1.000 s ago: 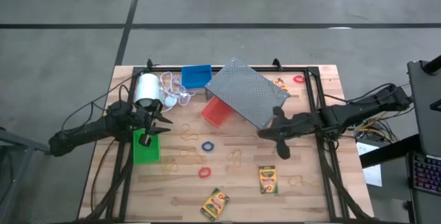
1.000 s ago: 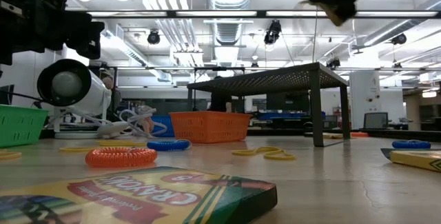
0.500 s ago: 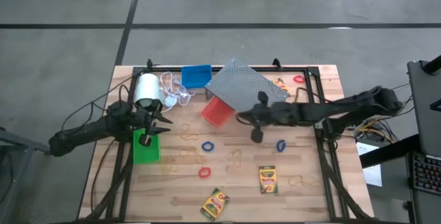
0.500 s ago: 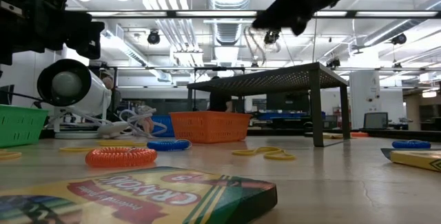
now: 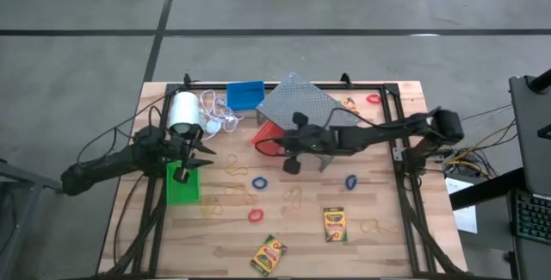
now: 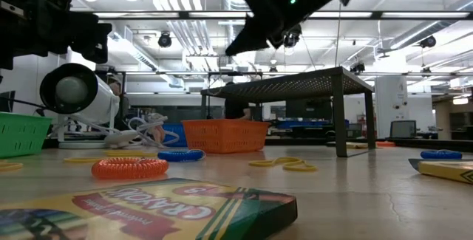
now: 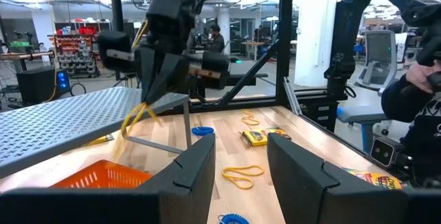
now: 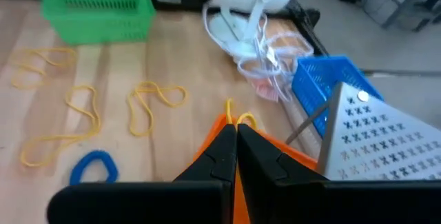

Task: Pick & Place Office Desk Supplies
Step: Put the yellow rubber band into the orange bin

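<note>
My right gripper (image 5: pixel 265 147) hangs over the red-orange bin (image 5: pixel 274 140), shut on a yellow rubber band (image 7: pixel 140 116); in the low view it (image 6: pixel 238 46) is high above the table. My left gripper (image 7: pixel 241 176) stands open with nothing between its fingers at the table's left, above the green bin (image 5: pixel 182 183). The blue bin (image 5: pixel 244 95) stands at the far edge. Two crayon boxes (image 5: pixel 334 224) (image 5: pixel 269 255) lie flat near the front. Blue ring bands (image 5: pixel 259 182) (image 5: pixel 351 182) and a red one (image 5: pixel 255 216) lie on the wood. My right gripper pinches the yellow rubber band's upper end (image 8: pixel 235 120) between its two shut fingertips. The fingers slant downward from the table's right. The band hangs slack below them (image 7: pixel 135 122), clear of the table, over the red-orange bin.
The grey perforated rack (image 5: pixel 310 115) stands just beyond the red-orange bin, under my right arm. A white desk lamp with its cord (image 5: pixel 183 112) lies at the far left. Loose yellow rubber bands (image 5: pixel 294 197) are scattered over the table. A person sits beyond the right edge (image 7: pixel 420 107).
My right gripper has travelled toward the table's left edge, from beside the rack's right end to above the red-orange bin, sinking a little and tipping further down. It has stayed shut, with the yellow band hanging from it.
</note>
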`<state>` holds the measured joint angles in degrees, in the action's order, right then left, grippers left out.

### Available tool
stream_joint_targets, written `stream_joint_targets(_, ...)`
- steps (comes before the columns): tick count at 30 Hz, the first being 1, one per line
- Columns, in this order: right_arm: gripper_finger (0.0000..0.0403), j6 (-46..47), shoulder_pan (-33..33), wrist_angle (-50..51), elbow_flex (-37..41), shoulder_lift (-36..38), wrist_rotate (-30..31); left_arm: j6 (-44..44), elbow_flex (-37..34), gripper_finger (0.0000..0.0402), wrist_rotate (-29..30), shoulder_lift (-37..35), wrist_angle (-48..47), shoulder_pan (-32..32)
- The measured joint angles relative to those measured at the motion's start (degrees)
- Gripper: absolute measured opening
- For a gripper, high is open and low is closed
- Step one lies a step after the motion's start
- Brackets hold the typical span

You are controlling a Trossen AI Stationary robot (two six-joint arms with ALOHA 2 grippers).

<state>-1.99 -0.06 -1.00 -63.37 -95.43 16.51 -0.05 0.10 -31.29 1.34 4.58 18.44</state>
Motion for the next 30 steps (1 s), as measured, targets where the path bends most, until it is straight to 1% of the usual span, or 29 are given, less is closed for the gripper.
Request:
stream_joint_targets(3, 0.0008, 0.3, -0.8, 2.3, -2.7, -2.6, 0.2, 0.0, 0.0, 0.0134, 0.0, 0.0, 0.0, 0.0)
stream_joint_targets(7, 0.0008, 0.3, -1.7, 2.4, -4.8, -5.9, 0.2, 0.0, 0.0, 0.0134, 0.0, 0.0, 0.0, 0.0)
stream_joint_targets(16, 0.0008, 0.5, -3.2, 2.6, -7.4, -12.8, 0.2, 0.0, 0.0, 0.0134, 0.0, 0.0, 0.0, 0.0)
stream_joint_targets(25, 0.0008, 1.4, -3.9, 2.3, -8.9, -16.8, 3.6, 0.0, 0.0, 0.0134, 0.0, 0.0, 0.0, 0.0)
stream_joint_targets(30, 0.0008, 1.3, -4.0, 2.4, -8.9, -17.3, 4.6, 0.0, 0.0, 0.0134, 0.0, 0.0, 0.0, 0.0)
